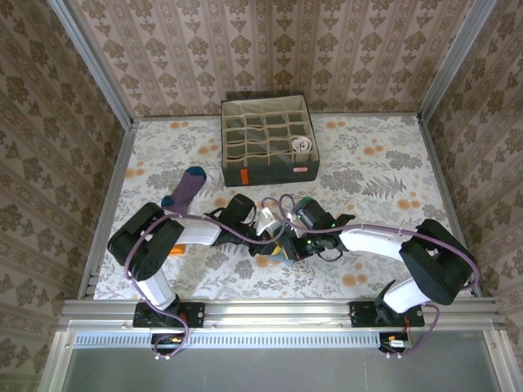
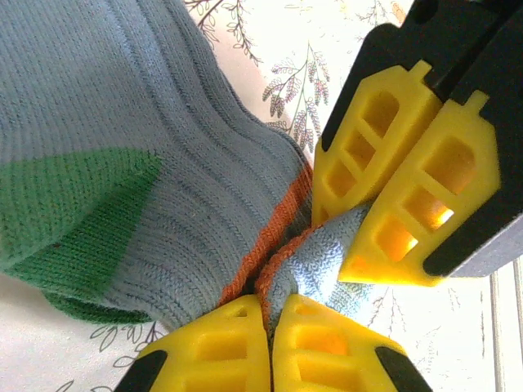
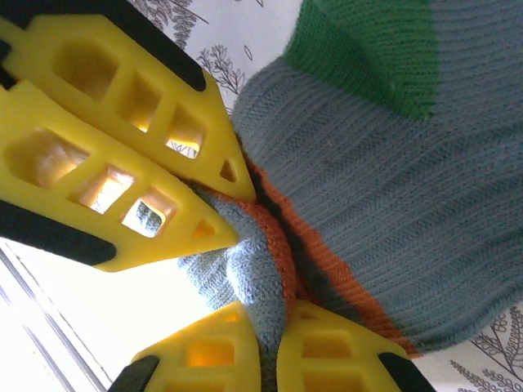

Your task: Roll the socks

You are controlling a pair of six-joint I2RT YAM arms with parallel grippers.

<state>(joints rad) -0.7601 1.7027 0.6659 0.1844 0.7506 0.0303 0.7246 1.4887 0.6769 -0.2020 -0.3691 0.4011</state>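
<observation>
Grey-blue sock [image 2: 122, 114] is found at the front middle of the surface [image 1: 368, 175], right between the two arms. Its orange cuff [image 2: 278, 237] is pinched from both sides. The left tool [image 2: 265, 318] is clamped shut on it, and the right tool [image 2: 337, 245] is clamped shut on the same end just beside it, tips almost touching. So neither arm can be called nearer. The long axis runs from the cuff away to the green toe [image 2: 57, 204], so the roll would probably have to be driven toeward from here.
</observation>
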